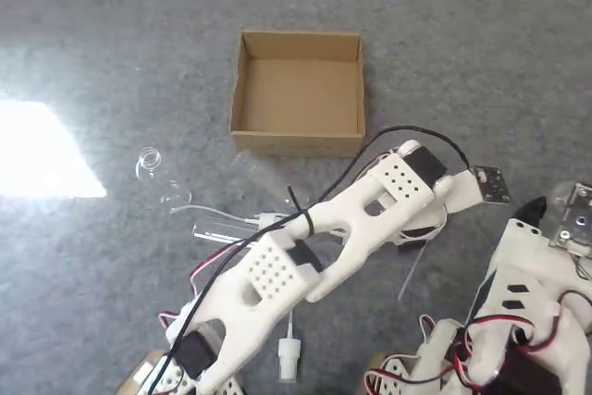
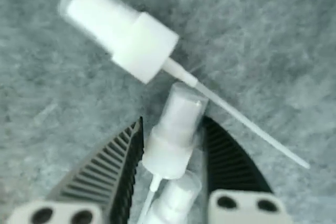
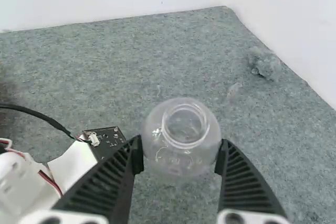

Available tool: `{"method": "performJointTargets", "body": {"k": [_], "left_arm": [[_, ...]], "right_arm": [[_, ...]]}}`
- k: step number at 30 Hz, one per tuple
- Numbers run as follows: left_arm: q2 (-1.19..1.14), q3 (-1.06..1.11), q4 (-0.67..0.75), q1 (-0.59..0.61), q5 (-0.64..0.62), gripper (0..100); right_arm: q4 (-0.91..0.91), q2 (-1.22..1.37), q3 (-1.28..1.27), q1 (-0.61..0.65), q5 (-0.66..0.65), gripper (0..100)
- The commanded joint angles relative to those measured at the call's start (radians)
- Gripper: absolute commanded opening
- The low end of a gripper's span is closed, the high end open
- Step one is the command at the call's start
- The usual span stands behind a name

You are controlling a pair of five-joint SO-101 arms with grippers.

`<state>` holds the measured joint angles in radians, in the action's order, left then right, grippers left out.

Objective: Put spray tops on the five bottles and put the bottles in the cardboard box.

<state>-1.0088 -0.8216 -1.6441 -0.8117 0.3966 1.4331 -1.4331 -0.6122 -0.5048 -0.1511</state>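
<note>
The spray top [image 2: 173, 129] stands between the left gripper's [image 2: 173, 124] ribbed black jaws, which are closing on its sides. A second spray top [image 2: 121, 30] lies on the grey carpet [image 1: 92, 62] just beyond it, its thin dip tube running past the first top's tip. A third top [image 2: 176, 195] shows between the same jaws, closer to the gripper's base. I cannot tell whether it touches them.

The bottle [image 3: 181, 135], clear with its open mouth up, sits clamped between the right gripper's [image 3: 179, 148] jaws.

In the high view the cardboard box [image 1: 296, 141] stands open side up. The left arm [image 1: 370, 210] runs slantwise across the carpet on the box's near side, and its far end lies near the box's near right corner. The right gripper, with its bottle [image 1: 572, 215], is well apart from the box, off to its right and nearer the arms' bases.

Loose clear bottles [image 1: 148, 162] lie on the carpet off the box's near left corner. One of them [image 1: 252, 171] is just beside the box's near wall.

A lone spray top [image 1: 289, 353] lies well apart from the box on its near side, just beside the left arm.

A tuft of lint [image 3: 265, 66] rests on the carpet by the white wall.
</note>
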Motion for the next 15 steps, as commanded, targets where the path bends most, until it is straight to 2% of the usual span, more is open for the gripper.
{"method": "performJointTargets", "body": {"k": [1, 5, 15], "left_arm": [[-0.087, -0.226, -0.087, 0.003, -0.014, 8], [-0.155, -0.335, -0.114, 0.002, -0.02, 5], [-0.132, -0.314, -0.114, 0.005, -0.02, 1]], "right_arm": [[-0.024, -0.007, 0.008, -0.007, -0.014, 13.5], [-0.024, -0.007, 0.008, -0.007, -0.014, 13.4], [-0.024, -0.007, 0.008, -0.007, -0.014, 13.4]]}}
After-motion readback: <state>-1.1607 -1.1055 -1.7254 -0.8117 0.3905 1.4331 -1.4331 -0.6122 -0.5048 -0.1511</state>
